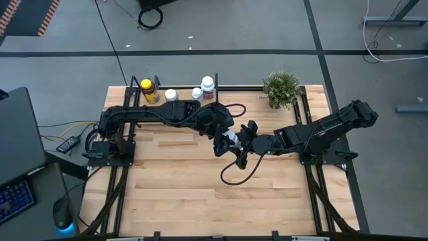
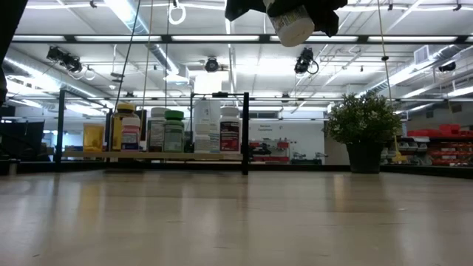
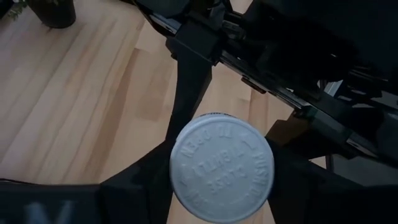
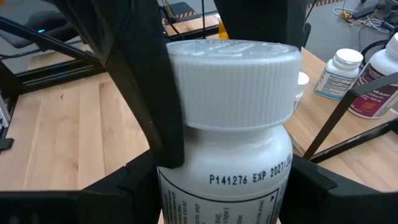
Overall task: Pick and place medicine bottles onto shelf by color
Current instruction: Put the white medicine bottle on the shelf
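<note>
A: Shelf (image 1: 221, 88), low pale wooden board in thin black rods, sits at the table's far edge, several bottles already on it. Mid-table, the white plastic pill bottle with ribbed cap (image 1: 231, 138) hangs in the air between both claws.

B: Grip state?

A: Left gripper (image 3: 217, 186) part-closed on the cap. Right gripper (image 4: 224, 180) part-closed round the body.

B: Handling?

A: Judged light, rigid, slick-walled; not fragile. You'd do best holding the body below the cap; the ribbing bites but the cap may turn.
</note>
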Controlling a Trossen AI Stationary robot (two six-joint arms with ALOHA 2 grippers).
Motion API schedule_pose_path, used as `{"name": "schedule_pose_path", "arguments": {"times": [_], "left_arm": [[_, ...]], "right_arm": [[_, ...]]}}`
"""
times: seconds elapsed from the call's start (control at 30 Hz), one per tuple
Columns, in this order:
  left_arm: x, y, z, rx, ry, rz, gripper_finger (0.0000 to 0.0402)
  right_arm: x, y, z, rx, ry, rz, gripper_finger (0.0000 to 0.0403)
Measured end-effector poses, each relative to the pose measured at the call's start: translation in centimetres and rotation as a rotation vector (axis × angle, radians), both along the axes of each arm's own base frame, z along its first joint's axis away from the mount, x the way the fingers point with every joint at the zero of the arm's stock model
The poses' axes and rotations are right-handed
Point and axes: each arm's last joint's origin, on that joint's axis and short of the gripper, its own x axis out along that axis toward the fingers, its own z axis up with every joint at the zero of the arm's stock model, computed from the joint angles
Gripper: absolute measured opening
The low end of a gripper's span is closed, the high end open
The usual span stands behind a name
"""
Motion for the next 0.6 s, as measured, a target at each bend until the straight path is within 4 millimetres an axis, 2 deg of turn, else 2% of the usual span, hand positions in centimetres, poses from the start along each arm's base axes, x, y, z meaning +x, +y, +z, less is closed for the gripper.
{"name": "schedule_pose_path", "arguments": {"times": [0.2, 0.37, 0.6], "left_arm": [[-0.3, 0.7, 0.0, 0.017, 0.027, -0.008, 0.0201], [-1.5, 1.5, 1.0, 0.028, 0.026, -0.007, 0.0214], [-2.5, 1.6, 2.1, 0.072, 0.051, -0.031, 0.0202]], "right_arm": [[-0.1, -0.1, -0.1, 0.006, 0.021, -0.012, 0.0247], [-0.1, -0.1, 0.1, -0.001, 0.011, -0.032, 0.0252], [-0.2, -0.2, 0.1, -0.055, 0.018, -0.038, 0.0257]]}}
